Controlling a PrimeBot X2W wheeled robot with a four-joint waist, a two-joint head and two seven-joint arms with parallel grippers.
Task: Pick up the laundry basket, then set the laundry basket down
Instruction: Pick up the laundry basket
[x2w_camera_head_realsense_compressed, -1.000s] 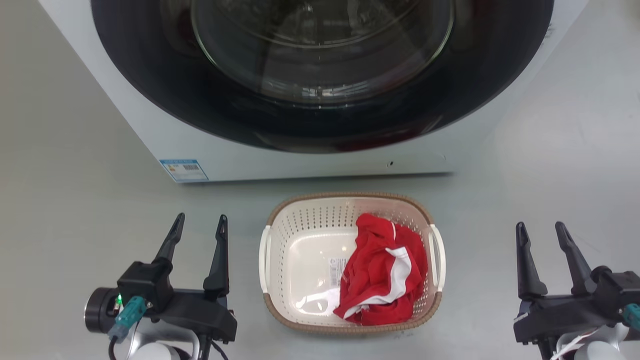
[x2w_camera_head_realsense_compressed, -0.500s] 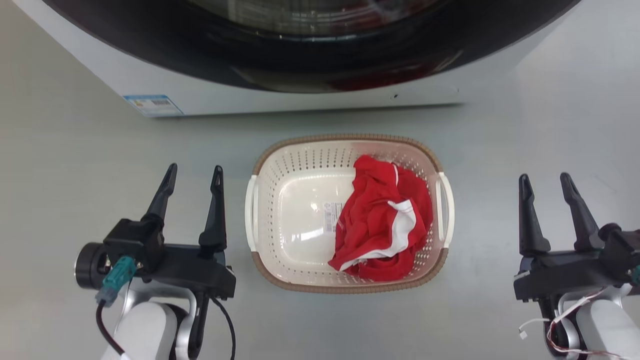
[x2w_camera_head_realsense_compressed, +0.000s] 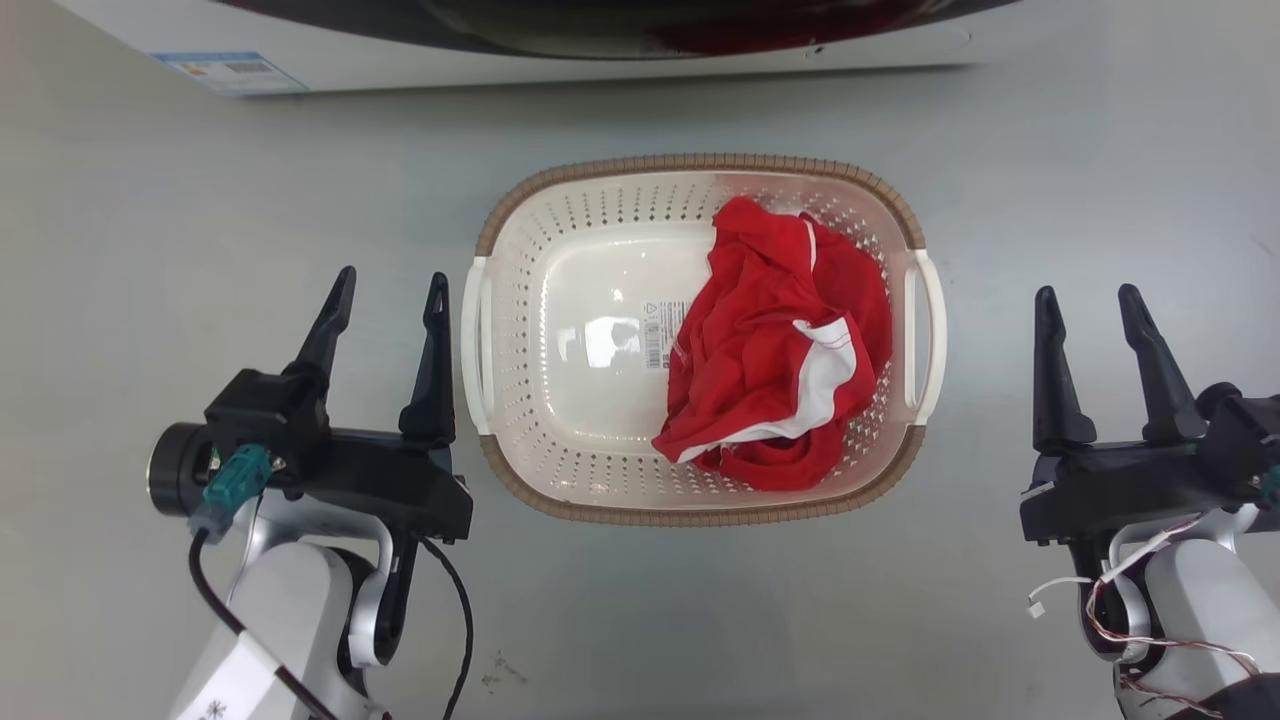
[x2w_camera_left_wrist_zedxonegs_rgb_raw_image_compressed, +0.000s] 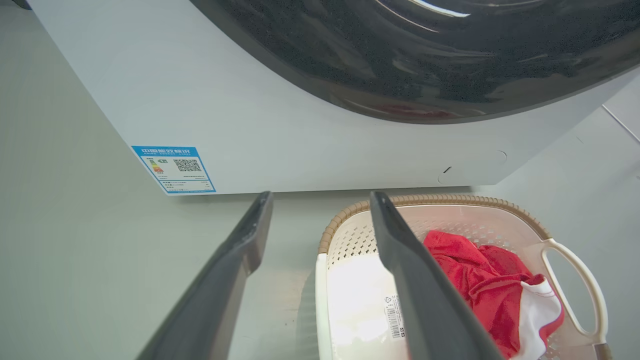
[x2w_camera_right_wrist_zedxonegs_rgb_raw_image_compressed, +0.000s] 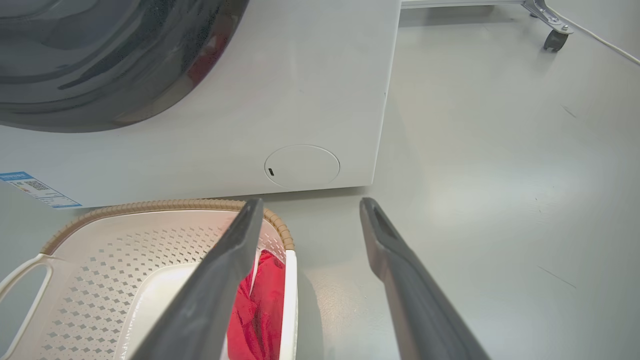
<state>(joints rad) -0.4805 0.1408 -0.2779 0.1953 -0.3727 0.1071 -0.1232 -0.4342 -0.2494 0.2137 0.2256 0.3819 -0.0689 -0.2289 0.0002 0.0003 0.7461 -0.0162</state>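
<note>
Two dark pincers are spread open and hold nothing. Between them the cream-white perforated plastic laundry basket (x2w_camera_head_realsense_compressed: 700, 162) with brown rim sits on the grey floor (x2w_camera_head_realsense_compressed: 200, 200), near the white washing machine (x2w_camera_head_realsense_compressed: 600, 72). Its long axis runs left to right, along the machine's front. The left gripper (x2w_camera_head_realsense_compressed: 392, 275) is just beside it, and the right gripper (x2w_camera_head_realsense_compressed: 1088, 292) stands apart. A red and white cloth (x2w_camera_head_realsense_compressed: 770, 380) lies in its right half.

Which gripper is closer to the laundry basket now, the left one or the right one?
Left. The left gripper hangs just beside the left handle of the laundry basket; the right gripper stands clearly farther from its right handle.
</note>
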